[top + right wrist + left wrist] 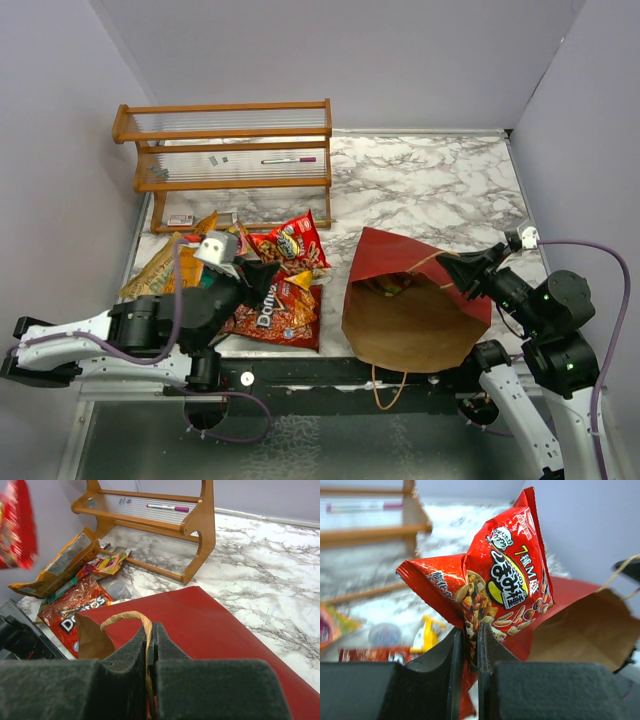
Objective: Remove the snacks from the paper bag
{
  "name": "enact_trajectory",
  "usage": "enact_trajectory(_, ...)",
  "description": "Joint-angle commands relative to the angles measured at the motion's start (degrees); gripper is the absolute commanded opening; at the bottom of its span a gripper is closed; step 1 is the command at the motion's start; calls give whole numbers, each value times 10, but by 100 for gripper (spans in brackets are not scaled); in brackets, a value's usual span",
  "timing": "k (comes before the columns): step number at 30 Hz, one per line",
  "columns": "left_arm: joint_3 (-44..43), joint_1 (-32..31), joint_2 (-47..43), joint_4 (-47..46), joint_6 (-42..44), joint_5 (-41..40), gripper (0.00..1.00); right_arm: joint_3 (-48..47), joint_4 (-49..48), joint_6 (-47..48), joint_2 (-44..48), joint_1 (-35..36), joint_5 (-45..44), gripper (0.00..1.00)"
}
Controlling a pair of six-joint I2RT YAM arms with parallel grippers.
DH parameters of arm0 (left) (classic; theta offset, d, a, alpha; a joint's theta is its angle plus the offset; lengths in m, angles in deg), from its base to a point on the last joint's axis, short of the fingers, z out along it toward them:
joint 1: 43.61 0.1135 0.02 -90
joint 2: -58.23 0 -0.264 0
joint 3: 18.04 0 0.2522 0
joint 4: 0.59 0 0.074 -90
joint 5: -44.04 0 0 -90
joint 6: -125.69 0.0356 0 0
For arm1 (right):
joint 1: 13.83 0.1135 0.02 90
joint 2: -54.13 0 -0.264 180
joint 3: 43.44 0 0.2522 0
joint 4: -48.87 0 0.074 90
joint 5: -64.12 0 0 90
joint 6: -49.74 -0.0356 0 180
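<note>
The paper bag (pixel 415 330) lies near right, soft and light, its loop handle (pixel 125 616) pinched by the right gripper (pixel 150 636). Left, the left gripper (pixel 470 637) nips 1 red packet (pixel 507 577) by its crimped edge: slippery, crinkly, featherweight.

Place: robot lab test cell
Walls: plain grey panels (pixel 60 120) on three sides
Table: marble-patterned top (pixel 430 180); left arm (pixel 100 345) and right arm (pixel 560 330) mounted at its near edge
Props: wooden rack (pixel 225 145) holding a pen (pixel 290 160)
</note>
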Motion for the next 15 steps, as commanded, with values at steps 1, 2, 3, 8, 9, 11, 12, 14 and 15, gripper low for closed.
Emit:
enact_trajectory(1, 28, -2, 58, 183, -215, -91, 0, 6, -16, 8, -5, 1, 12, 2)
enact_trajectory(2, 36, -2, 75, 215, -256, -99, 0, 6, -17, 9, -6, 1, 12, 2)
enact_trajectory(3, 49, -1, 96, 226, -272, -103, 0, 6, -17, 9, -8, 1, 12, 2)
enact_trajectory(8, 86, 0, 194, 266, -377, -118, 0, 4, -15, 10, -7, 1, 14, 2)
enact_trajectory(9, 92, 0, 207, 263, -391, -121, 0, 5, -16, 10, -6, 1, 14, 2)
enact_trajectory(11, 112, 7, 228, 203, -353, -119, 0, 6, -17, 9, -4, 1, 13, 2)
enact_trajectory(12, 128, 15, 234, 153, -321, -112, 0, 6, -17, 10, -4, 1, 12, 2)
enact_trajectory(14, 155, 56, 247, 49, -229, -64, 0, 7, -18, 9, -4, 1, 13, 2)
enact_trajectory(15, 162, 85, 252, 5, -192, -30, 0, 6, -17, 9, -5, 1, 14, 2)
